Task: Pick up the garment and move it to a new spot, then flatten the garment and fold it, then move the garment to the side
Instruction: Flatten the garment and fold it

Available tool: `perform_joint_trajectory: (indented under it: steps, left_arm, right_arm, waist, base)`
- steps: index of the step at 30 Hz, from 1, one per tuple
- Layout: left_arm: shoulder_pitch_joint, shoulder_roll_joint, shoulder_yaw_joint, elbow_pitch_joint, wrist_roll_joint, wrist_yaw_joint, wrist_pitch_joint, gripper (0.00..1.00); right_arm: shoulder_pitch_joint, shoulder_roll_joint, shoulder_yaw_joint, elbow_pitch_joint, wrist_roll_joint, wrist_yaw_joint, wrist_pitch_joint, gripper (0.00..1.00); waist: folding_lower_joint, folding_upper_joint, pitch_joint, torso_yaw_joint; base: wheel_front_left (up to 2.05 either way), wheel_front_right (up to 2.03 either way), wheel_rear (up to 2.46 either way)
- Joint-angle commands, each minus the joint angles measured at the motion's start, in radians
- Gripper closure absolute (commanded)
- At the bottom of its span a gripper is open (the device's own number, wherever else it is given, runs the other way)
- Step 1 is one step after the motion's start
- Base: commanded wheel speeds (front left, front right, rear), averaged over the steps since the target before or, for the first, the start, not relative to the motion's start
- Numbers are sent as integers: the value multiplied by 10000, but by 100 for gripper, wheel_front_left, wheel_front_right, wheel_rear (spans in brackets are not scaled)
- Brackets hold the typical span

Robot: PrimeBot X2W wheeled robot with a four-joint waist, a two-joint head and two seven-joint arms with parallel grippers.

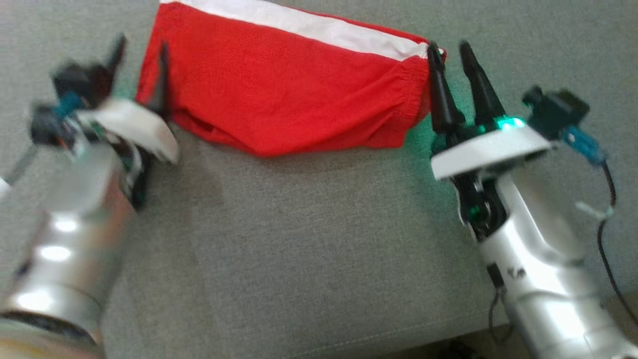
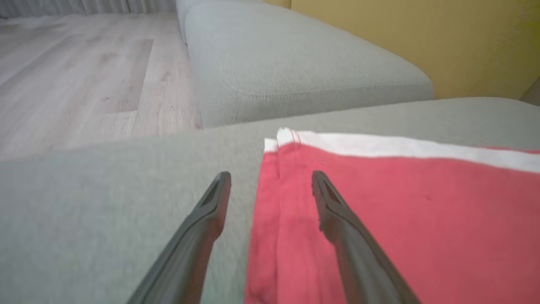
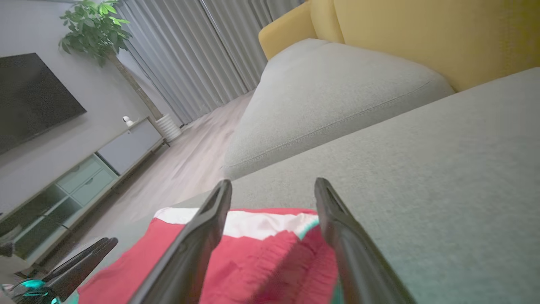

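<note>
Red knitted garment with a white band (image 1: 284, 89), lying folded on grey fabric sofa cushion (image 1: 299, 239), left pincer (image 2: 271, 177) released astride its left edge, right pincer (image 1: 450, 50) released at its gathered right end

Soft, even daylight, with no hard shadows. The left gripper (image 1: 141, 47) and its silver forearm (image 1: 70, 234) smear with motion blur, and glare patches sit on the metal. The right gripper (image 1: 449, 47) is sharp. A green lamp (image 1: 506, 122) at its base tints the grey cushion (image 1: 299, 239) and the red garment (image 1: 289, 89) just beside it. Beyond the fingertips both wrist views stay fairly clear, and lines bow at the edges.
</note>
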Motion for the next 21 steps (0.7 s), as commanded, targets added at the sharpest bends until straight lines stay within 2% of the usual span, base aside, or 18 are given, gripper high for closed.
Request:
perform_joint_trajectory:
  steps: [1,6,12,13,14,15,16,21]
  left_arm:
    - [-74,217,341,-281,51,88,-93,0]
    - [693,-255,483,-63,325,283,-94,0]
    - [1072,-499,476,925,531,595,-94,0]
    - [1100,-554,467,1147,508,591,-90,15]
    - [1114,-590,435,1365,513,602,-52,56]
    - [1123,-626,389,1550,522,561,-5,82]
    - [1124,-660,414,1686,469,518,-7,100]
    - [1257,-784,525,1861,351,458,-69,100]
  right_arm:
    - [311,186,31,-325,-197,-7,-107,0]
    - [963,186,-592,-464,-1060,-7,-107,0]
    - [1299,186,-914,-536,-1444,-7,-107,0]
    - [1330,186,-935,-547,-1458,-7,-107,0]
    - [1353,186,-957,-558,-1488,-7,-107,0]
    - [1375,186,-984,-564,-1475,-7,-107,0]
    - [1393,186,-995,-561,-1465,-7,-107,0]
    - [1577,187,-1264,-550,-1618,-7,-107,0]
  waist:
    - [1,0,-113,84]
    - [1,0,-336,174]
    - [1,0,-503,87]
    - [1,0,-525,68]
    - [1,0,-545,50]
    - [1,0,-565,32]
    - [1,0,-595,21]
    - [1,0,-953,126]
  base:
    - [0,0,0]
    - [0,0,0]
    - [0,0,0]
    - [0,0,0]
    - [0,0,0]
    - [0,0,0]
    - [0,0,0]
    - [0,0,0]
